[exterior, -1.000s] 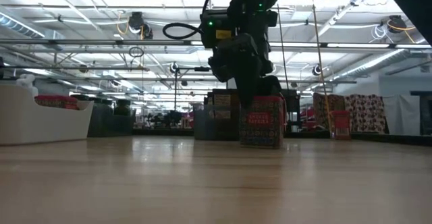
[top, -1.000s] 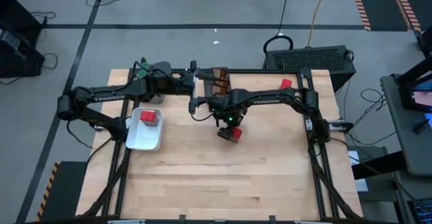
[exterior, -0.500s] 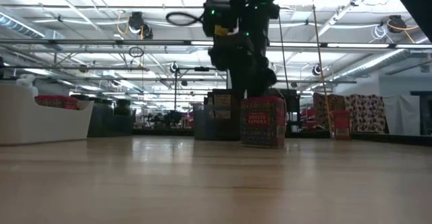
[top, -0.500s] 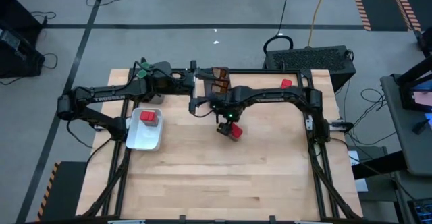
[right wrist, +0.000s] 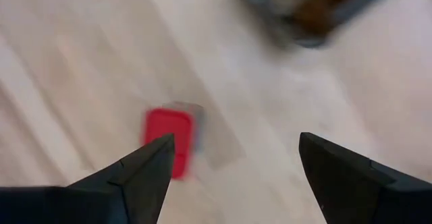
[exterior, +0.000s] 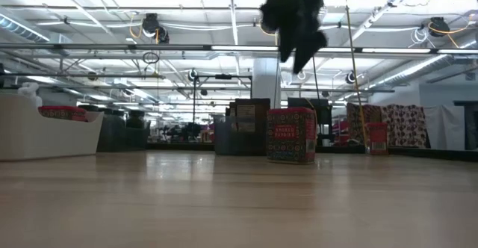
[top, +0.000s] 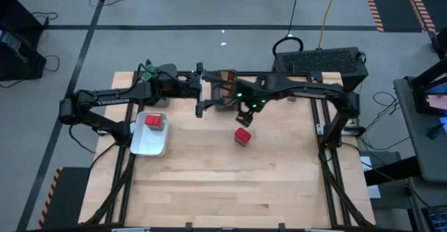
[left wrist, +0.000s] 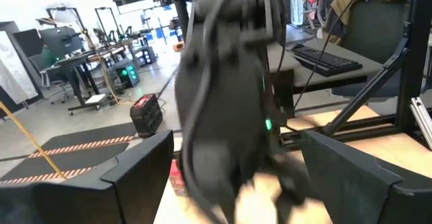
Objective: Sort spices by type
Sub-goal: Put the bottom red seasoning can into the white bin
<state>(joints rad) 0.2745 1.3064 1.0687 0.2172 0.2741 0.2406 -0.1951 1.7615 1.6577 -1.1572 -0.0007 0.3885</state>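
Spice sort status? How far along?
Well along. Done: one red container sits in the white tray. In hand: nothing; the right gripper is open above a second red container standing on the table. Left: that one and a third red one at the back right. The left gripper waits.

The right gripper (top: 244,113) let go of the red spice container (top: 242,135), lifted away and drew back toward the table's (top: 209,183) far edge. The container was left standing alone on the wood, near the table's middle.
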